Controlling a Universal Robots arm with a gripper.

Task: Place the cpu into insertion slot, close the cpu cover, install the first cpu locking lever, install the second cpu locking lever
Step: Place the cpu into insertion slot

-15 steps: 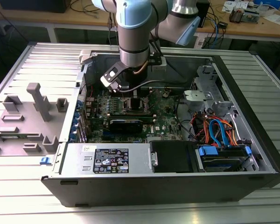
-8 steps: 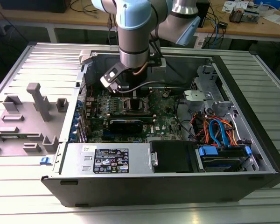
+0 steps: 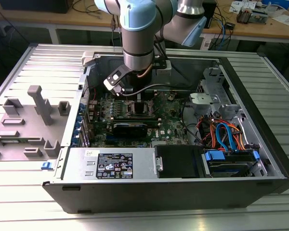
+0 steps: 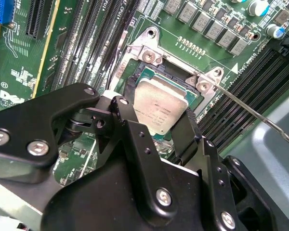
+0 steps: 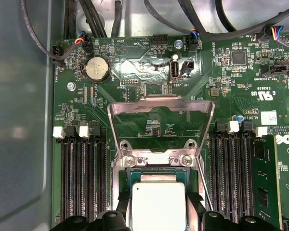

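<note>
In the second wrist view the gripper [image 4: 159, 114] covers the cpu [image 4: 160, 98] along one edge, and whether the cpu rests in the insertion slot [image 4: 149, 57] cannot be told. In the first wrist view the picture's edge cuts the cpu short. In the exterior view the arm [image 3: 138, 53] hides the slot's 12 o'clock side.

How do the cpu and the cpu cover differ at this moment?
The cpu is a solid square plate; the cpu cover is a frame with a cut-out centre. The cpu sits over the insertion slot, between the fingers of the gripper; the cpu cover stands swung open, off the slot. Both are silvery metal.
</note>
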